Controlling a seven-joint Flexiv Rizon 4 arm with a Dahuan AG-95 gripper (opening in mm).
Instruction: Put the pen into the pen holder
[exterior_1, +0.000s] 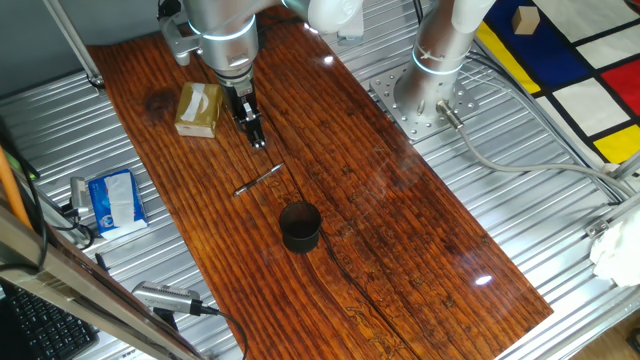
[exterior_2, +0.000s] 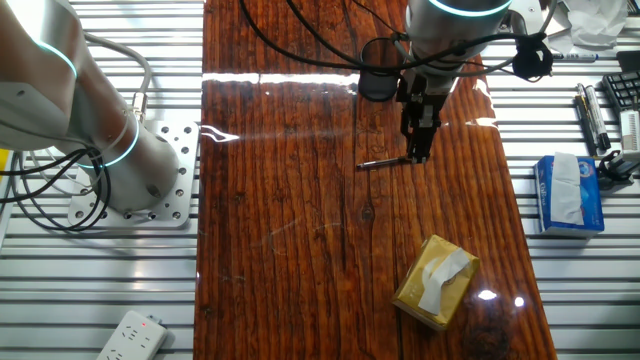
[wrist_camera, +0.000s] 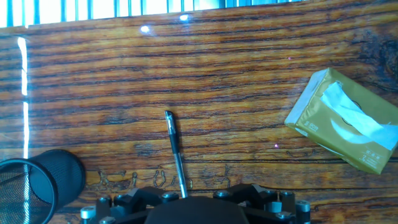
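The pen lies flat on the wooden table, a thin dark and silvery stick; it also shows in the other fixed view and in the hand view, running under the middle of the hand. The pen holder is a short black cup standing upright just beyond the pen, seen also in the other fixed view and at the hand view's lower left. My gripper hangs well above the table near one end of the pen. Its jaws look apart and hold nothing. The fingertips are hidden in the hand view.
A tan tissue box sits on the table on the far side of the gripper from the cup. A blue tissue pack and a silver tool with a cable lie off the wood. The arm base stands beside the table.
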